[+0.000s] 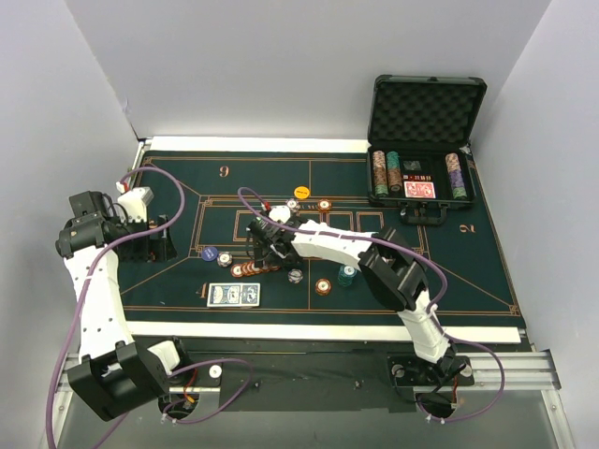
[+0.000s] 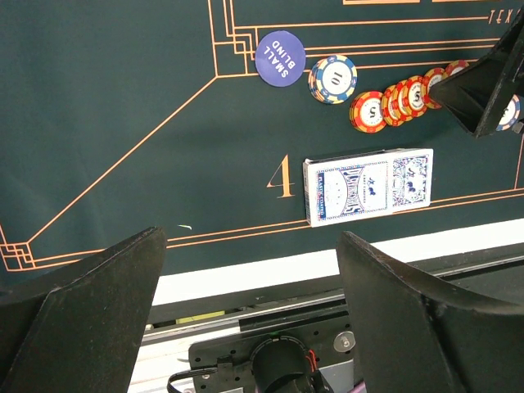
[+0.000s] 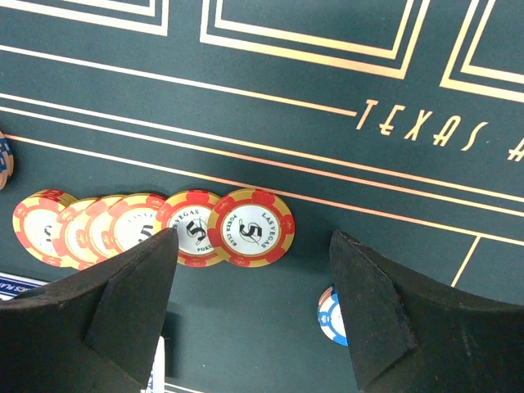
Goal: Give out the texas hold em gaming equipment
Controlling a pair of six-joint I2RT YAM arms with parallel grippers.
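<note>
Well, the green felt counter (image 1: 187, 178) fills most of my overhead view, with the black foam-lined case (image 1: 426, 103) standing open at its far right corner, chip rows and a red-backed deck (image 1: 419, 190) inside.

My left pincer (image 1: 157, 238) hangs over the left part of the felt. In its wrist view the left pincer (image 2: 254, 311) has its jaws spread wide with nothing between them.

My right pincer (image 1: 267, 248) reaches to the middle of the felt. From its own camera the right pincer (image 3: 254, 303) is open and holds nothing, poised above the right end of a fanned row of red-and-yellow chips (image 3: 155, 229). I cannot tell whether a fingertip touches them.

The blue-backed cards (image 2: 368, 187) lie face down near the front edge, beside the printed 4 and just in front of that chip row.

Left of the row sits a blue-and-white chip stack (image 2: 333, 79), beside a purple small-blind button (image 2: 280, 57).

Right of the row, a teal stack (image 1: 347, 276) and an orange chip (image 1: 323, 286) sit near each other.
</note>
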